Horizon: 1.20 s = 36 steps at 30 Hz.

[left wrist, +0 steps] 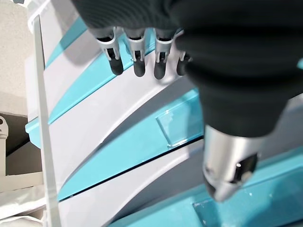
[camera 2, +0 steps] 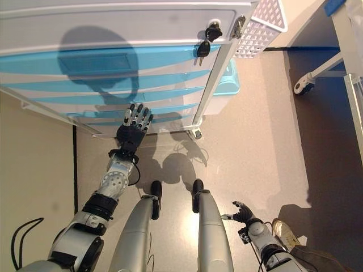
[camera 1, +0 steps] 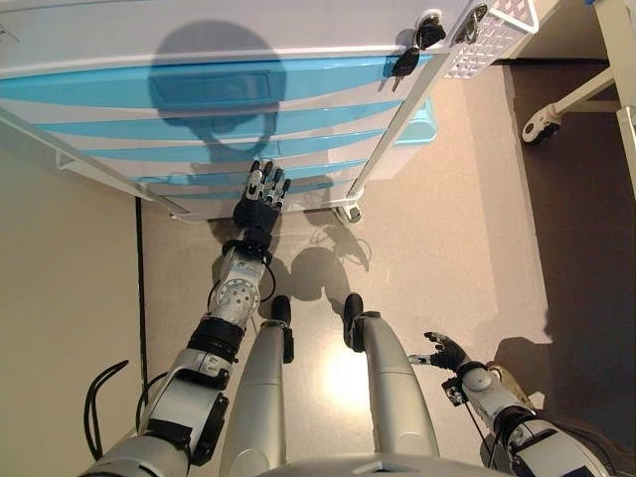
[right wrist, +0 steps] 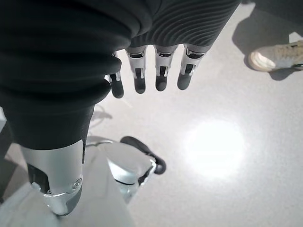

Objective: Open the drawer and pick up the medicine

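Observation:
A white drawer cabinet (camera 1: pixel 199 40) with several blue-fronted drawers (camera 1: pixel 219 124) stands on the floor ahead, all drawers closed. My left hand (camera 1: pixel 261 199) reaches out to the lower drawers, fingers straight and close to a blue drawer front (left wrist: pixel 142 137) with a clear recessed handle (left wrist: pixel 173 127); it holds nothing. My right hand (camera 1: pixel 444 350) hangs low at my right side over the floor, fingers relaxed and empty (right wrist: pixel 151 75). No medicine shows in any view.
Keys (camera 1: pixel 405 62) hang from a lock at the cabinet's upper right corner. A white perforated basket (camera 1: pixel 492 35) sits beside it. A castor (camera 1: pixel 540 124) of a white frame stands at right. A person's shoe (right wrist: pixel 272 56) is on the floor behind my right hand.

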Tool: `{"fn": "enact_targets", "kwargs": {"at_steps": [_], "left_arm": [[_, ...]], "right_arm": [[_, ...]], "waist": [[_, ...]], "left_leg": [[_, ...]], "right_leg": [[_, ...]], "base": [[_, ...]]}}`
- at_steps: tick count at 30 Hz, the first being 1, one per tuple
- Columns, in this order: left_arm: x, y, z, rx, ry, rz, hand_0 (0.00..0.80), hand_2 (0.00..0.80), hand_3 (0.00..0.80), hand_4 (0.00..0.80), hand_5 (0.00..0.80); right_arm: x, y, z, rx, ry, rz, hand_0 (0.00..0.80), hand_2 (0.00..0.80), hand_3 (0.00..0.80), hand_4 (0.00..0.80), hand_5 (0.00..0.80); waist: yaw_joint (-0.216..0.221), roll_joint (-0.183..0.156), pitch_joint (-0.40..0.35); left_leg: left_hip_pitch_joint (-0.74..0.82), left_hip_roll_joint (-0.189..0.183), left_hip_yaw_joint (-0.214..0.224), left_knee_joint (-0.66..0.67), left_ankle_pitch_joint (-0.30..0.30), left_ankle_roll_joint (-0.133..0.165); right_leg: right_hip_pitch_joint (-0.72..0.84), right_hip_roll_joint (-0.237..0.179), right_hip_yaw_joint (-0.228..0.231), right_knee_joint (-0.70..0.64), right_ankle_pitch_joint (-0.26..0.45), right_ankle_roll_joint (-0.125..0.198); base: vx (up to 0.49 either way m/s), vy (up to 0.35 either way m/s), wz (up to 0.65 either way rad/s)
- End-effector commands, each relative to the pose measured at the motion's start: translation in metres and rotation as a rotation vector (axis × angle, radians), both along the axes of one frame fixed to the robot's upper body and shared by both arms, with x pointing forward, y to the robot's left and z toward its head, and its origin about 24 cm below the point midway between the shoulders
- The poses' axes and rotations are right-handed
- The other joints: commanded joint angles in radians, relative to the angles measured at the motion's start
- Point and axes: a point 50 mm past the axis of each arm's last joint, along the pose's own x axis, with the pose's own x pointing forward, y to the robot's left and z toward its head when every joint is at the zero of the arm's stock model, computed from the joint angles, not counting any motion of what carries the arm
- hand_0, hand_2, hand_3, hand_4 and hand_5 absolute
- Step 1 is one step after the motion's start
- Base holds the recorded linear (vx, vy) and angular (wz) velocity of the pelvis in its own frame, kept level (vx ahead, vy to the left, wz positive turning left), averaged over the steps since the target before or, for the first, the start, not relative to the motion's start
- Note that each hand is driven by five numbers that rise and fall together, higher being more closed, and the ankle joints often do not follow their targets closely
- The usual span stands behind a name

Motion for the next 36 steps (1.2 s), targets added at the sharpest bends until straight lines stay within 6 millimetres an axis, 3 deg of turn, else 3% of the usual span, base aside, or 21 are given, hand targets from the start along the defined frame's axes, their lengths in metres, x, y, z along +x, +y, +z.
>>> {"fn": "enact_targets", "kwargs": {"at_steps": [1, 2, 3, 4, 18, 32, 33, 34, 35, 36], "left_arm": [[-0.002, 0.02, 0.121, -0.064, -0.528, 0.119, 0.0, 0.0, 0.0, 0.0, 0.0], [-0.003, 0.022, 0.125, -0.067, -0.543, 0.126, 0.0, 0.0, 0.0, 0.0, 0.0], [-0.003, 0.022, 0.125, -0.065, -0.547, 0.128, 0.0, 0.0, 0.0, 0.0, 0.0], [-0.005, 0.024, 0.128, -0.065, -0.562, 0.131, 0.0, 0.0, 0.0, 0.0, 0.0], [-0.008, 0.031, 0.144, -0.05, -0.62, 0.164, 0.0, 0.0, 0.0, 0.0, 0.0], [-0.003, 0.036, 0.142, -0.043, -0.576, 0.212, 0.0, 0.0, 0.0, 0.0, 0.0], [-0.002, 0.036, 0.142, -0.042, -0.573, 0.21, 0.069, 0.069, 0.069, 0.069, 0.069], [-0.002, 0.035, 0.142, -0.047, -0.572, 0.207, 0.386, 0.386, 0.386, 0.386, 0.386], [-0.002, 0.035, 0.142, -0.046, -0.57, 0.207, 0.631, 0.631, 0.631, 0.631, 0.631], [-0.001, 0.034, 0.141, -0.048, -0.566, 0.209, 0.8, 0.8, 0.8, 0.8, 0.8]], "right_arm": [[-0.03, -0.02, -0.011, -0.068, 0.105, 0.039, 0.0, 0.0, 0.0, 0.0, 0.0], [-0.03, -0.02, -0.011, -0.069, 0.107, 0.041, 0.0, 0.0, 0.0, 0.0, 0.0], [-0.031, -0.02, -0.012, -0.07, 0.11, 0.044, 0.0, 0.0, 0.0, 0.0, 0.0], [-0.032, -0.021, -0.012, -0.079, 0.119, 0.048, 0.0, 0.0, 0.0, 0.0, 0.0], [-0.036, -0.018, -0.015, -0.077, 0.14, 0.074, 0.0, 0.0, 0.0, 0.0, 0.0], [-0.032, -0.016, -0.014, -0.087, 0.133, 0.076, 0.0, 0.0, 0.0, 0.0, 0.0], [-0.032, -0.015, -0.014, -0.085, 0.135, 0.077, 0.0, 0.0, 0.0, 0.0, 0.0], [-0.032, -0.015, -0.014, -0.087, 0.134, 0.081, 0.0, 0.0, 0.0, 0.0, 0.0], [-0.032, -0.014, -0.014, -0.086, 0.133, 0.081, 0.0, 0.0, 0.0, 0.0, 0.0], [-0.032, -0.014, -0.014, -0.087, 0.134, 0.083, 0.0, 0.0, 0.0, 0.0, 0.0]], "waist": [[0.002, 0.051, -0.074], [0.002, 0.049, -0.07], [0.005, 0.05, -0.074], [0.007, 0.05, -0.073], [0.01, 0.049, -0.075], [0.006, 0.046, -0.063], [0.006, 0.046, -0.063], [0.006, 0.045, -0.063], [0.006, 0.045, -0.062], [0.006, 0.045, -0.062]], "left_leg": [[0.058, -0.036, 0.014, -0.045, -0.058, 0.036], [0.05, -0.036, 0.022, -0.055, -0.027, 0.041], [0.07, -0.036, 0.013, -0.058, -0.055, 0.036], [0.069, -0.039, 0.022, -0.075, -0.022, 0.04], [0.152, -0.044, 0.025, -0.138, -0.011, 0.037], [0.205, -0.04, 0.036, -0.162, -0.01, 0.039], [0.208, -0.04, 0.036, -0.166, -0.009, 0.038], [0.21, -0.039, 0.038, -0.171, -0.008, 0.037], [0.214, -0.039, 0.037, -0.174, -0.006, 0.037], [0.219, -0.039, 0.038, -0.182, -0.004, 0.037]], "right_leg": [[0.029, -0.005, -0.011, -0.094, 0.104, 0.049], [0.026, -0.01, -0.016, -0.108, 0.133, 0.044], [0.04, -0.006, -0.013, -0.099, 0.105, 0.051], [0.039, -0.013, -0.018, -0.118, 0.138, 0.045], [0.111, -0.016, -0.018, -0.156, 0.15, 0.052], [0.158, -0.015, -0.014, -0.181, 0.156, 0.058], [0.16, -0.015, -0.014, -0.184, 0.157, 0.059], [0.166, -0.015, -0.014, -0.191, 0.158, 0.058], [0.168, -0.014, -0.014, -0.194, 0.16, 0.059], [0.17, -0.013, -0.013, -0.197, 0.162, 0.059]], "base": [[-0.077, 0.009, 0.08], [0.103, 0.003, 0.03], [-0.073, 0.022, 0.0], [0.0, 0.0, 0.0], [-0.006, 0.001, 0.0], [0.001, 0.002, -0.01], [0.0, 0.0, 0.0], [0.0, 0.0, 0.0], [0.0, 0.0, 0.0], [0.0, 0.0, 0.0]]}}
